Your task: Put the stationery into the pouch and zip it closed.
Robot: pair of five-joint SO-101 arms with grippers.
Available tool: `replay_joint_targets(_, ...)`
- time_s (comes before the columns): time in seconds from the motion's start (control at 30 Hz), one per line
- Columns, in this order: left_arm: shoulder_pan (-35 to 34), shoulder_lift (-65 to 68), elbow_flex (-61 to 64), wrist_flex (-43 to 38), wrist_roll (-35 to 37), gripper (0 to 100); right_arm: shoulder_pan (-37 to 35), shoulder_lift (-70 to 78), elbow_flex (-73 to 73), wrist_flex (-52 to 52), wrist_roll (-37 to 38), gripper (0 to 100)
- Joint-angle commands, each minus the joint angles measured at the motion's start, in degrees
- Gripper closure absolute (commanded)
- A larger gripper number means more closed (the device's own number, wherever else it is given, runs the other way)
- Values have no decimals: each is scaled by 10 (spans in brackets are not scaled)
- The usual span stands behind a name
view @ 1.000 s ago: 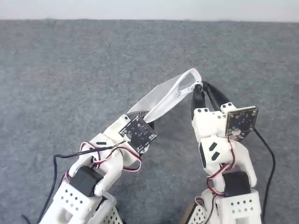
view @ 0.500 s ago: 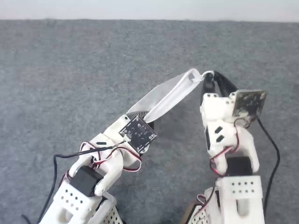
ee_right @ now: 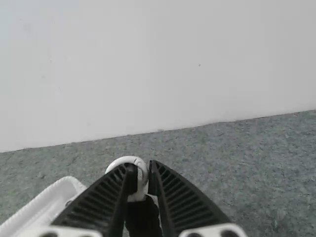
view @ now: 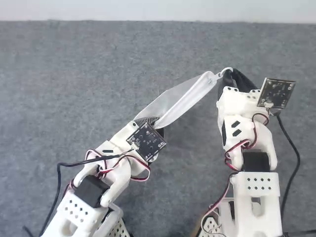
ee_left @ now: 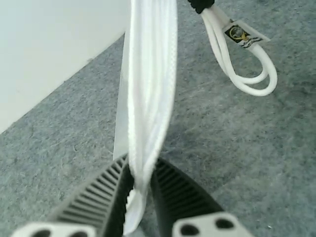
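Over the grey felt mat (view: 74, 74), white mesh pouch (view: 185, 98) runs eight-to-two o'clock; left gripper (ee_left: 140, 165) clamps its near end, right gripper (ee_right: 140, 170) its white cord pull (ee_right: 118, 165).

I can read no text. The small tag (ee_left: 241, 34) on the pouch's (ee_left: 148, 98) white cord loop (ee_left: 254, 91), upper right, bears a yellow emblem too small to decipher.

The pouch (view: 183, 100) is held above the table (view: 74, 74), stretched slantwise between the two arms. Its nearer, left end is pinched in the left gripper (view: 149, 120), and its farther, right end lies at the right gripper (view: 227, 75). The loop (ee_right: 129, 167) at that far end is clamped between the right gripper's jaws, and a wall (ee_right: 158, 59) is seen behind the table's far edge.
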Motion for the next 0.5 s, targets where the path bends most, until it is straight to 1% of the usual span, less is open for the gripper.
replay_joint_targets(0.0,-14,-4,7,21,-5,993,53,14,-32,-9,-6,991)
replay_joint_targets(0.13,-14,-4,7,18,-4,992,52,13,-32,-8,-4,973)
replay_joint_targets(0.2,-14,-4,7,18,-3,992,51,12,-35,19,-6,907)
replay_joint_targets(0.27,-14,-4,7,18,-3,991,30,7,-47,59,-4,828)
replay_joint_targets(0.33,-12,-4,7,18,-3,991,15,-12,-58,113,-4,785)
replay_joint_targets(0.47,-13,-4,7,18,-3,984,5,-75,-65,182,-4,809)
